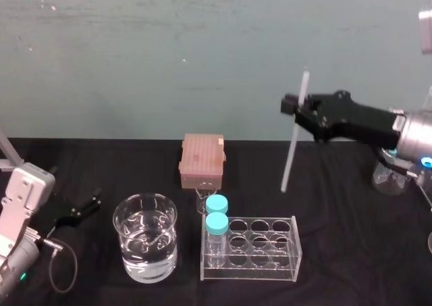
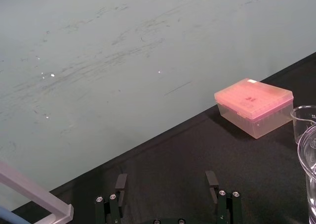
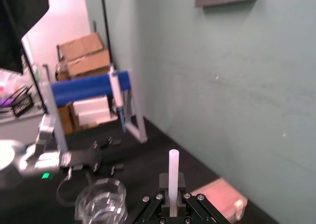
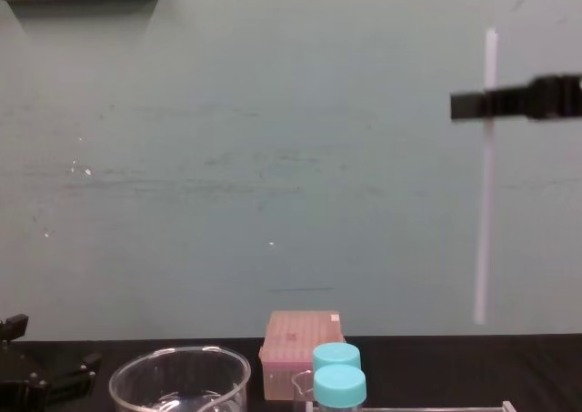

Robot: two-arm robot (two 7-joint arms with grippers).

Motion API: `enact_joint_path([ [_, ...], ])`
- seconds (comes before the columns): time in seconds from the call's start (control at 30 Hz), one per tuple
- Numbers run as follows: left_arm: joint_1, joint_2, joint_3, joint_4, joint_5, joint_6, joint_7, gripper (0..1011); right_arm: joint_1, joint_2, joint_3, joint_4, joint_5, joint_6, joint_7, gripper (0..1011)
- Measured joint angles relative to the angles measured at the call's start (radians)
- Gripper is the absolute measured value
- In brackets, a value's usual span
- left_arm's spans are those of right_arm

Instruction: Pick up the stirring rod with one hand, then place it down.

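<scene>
- Where do we find the stirring rod (image 1: 293, 134)?
- Near upright, clenched in the right hand (image 1: 298, 110) — well above the surface (image 1: 337, 211).
- And the containers?
- Water in the beaker (image 1: 162, 252), 2 blue-capped bottles (image 1: 217, 223) in the rack (image 1: 263, 267) — left hand (image 1: 79, 210) spread, resting.

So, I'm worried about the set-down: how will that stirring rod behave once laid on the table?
The stirring rod hangs straight from the right hand, so probably stiff. Thin and round, it may roll on the black table. Its opaque white look hints at plastic, so perhaps not fragile. The left hand lies idle at the table's left.
</scene>
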Motion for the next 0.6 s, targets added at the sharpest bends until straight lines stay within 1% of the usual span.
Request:
enact_joint_path([
  [0.1, 0.000, 0.000, 0.000, 0.000, 0.000, 0.000, 0.000, 1005, -0.016, 0.018, -0.006, -0.004, -0.003, -0.009, 0.015, 67],
  [0.2, 0.000, 0.000, 0.000, 0.000, 0.000, 0.000, 0.000, 1005, -0.040, 0.034, -0.021, -0.002, -0.023, -0.039, 0.032, 67],
  [0.3, 0.000, 0.000, 0.000, 0.000, 0.000, 0.000, 0.000, 1005, -0.054, 0.037, -0.029, 0.004, -0.043, -0.059, 0.037, 67],
  [0.43, 0.000, 0.000, 0.000, 0.000, 0.000, 0.000, 0.000, 1005, -0.066, 0.034, -0.032, 0.011, -0.052, -0.073, 0.044, 67],
  [0.6, 0.000, 0.000, 0.000, 0.000, 0.000, 0.000, 0.000, 1005, -0.076, 0.029, -0.032, 0.018, -0.053, -0.077, 0.054, 68],
])
